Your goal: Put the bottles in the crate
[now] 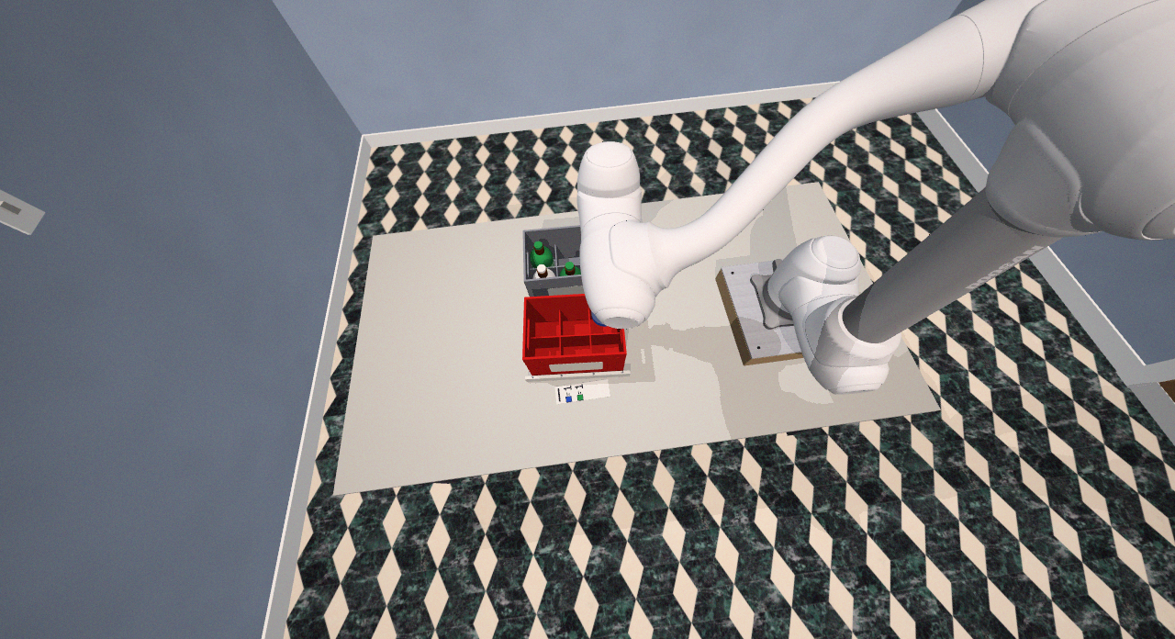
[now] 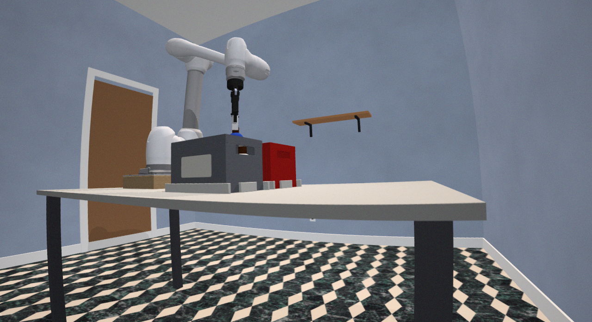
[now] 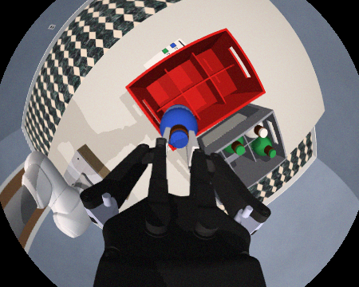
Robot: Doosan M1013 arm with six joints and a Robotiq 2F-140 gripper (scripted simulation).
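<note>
My gripper (image 2: 235, 127) (image 3: 179, 136) is shut on the neck of a blue bottle (image 1: 595, 318) (image 2: 236, 134) (image 3: 175, 116). The upright bottle is partly inside the red crate (image 1: 538, 364) (image 2: 279, 166) (image 3: 248, 95), in the corner compartment nearest the arm base and grey crate. Its bottom is hidden; the other red compartments look empty. The grey crate (image 1: 524, 257) (image 2: 244, 171) (image 3: 254, 172) holds a larger green bottle (image 1: 540, 257) (image 3: 262, 146), a smaller green bottle (image 1: 570, 269) (image 3: 238, 148) and a white-capped bottle (image 1: 541, 270) (image 3: 262, 131). The pick list (image 1: 597, 390) (image 3: 153, 60) shows blue, then green; each number looks like 1.
Low pale strips (image 1: 538, 378) (image 2: 198, 188) run along the crates' feet. The crates stand close side by side. The arm base stands on a wooden block (image 1: 733, 319) (image 2: 144, 182) on the same table. A wall shelf (image 2: 331, 118) hangs behind.
</note>
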